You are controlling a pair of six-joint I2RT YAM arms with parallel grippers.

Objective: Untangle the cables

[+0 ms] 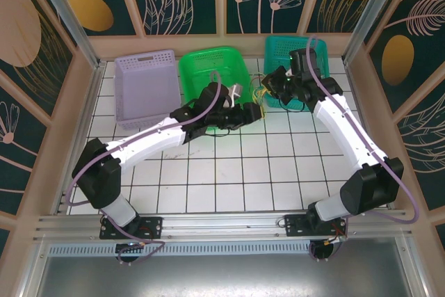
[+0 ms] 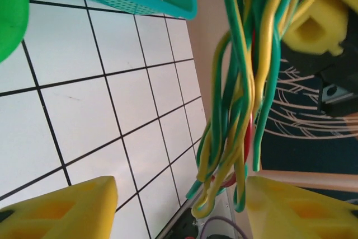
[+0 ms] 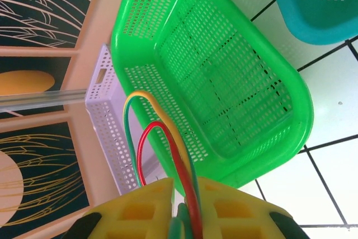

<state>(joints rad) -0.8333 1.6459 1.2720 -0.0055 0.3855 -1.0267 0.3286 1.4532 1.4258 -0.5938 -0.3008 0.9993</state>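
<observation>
no readable text, no labels, no brands, no numbers

Three baskets stand in a row along the table's [image 1: 229, 172] far edge: left basket [image 1: 146, 85], middle basket [image 1: 212, 67], right basket [image 1: 288, 53]. Just before the gap between the middle and right baskets, the cables [image 2: 246, 99] hang from the right gripper [image 3: 187, 191], above the table, between the left gripper's [image 1: 252, 112] fingers.

Overhead camera looks down from behind; 2 close wrist cameras perhaps share the green basket [image 3: 156, 32].
</observation>
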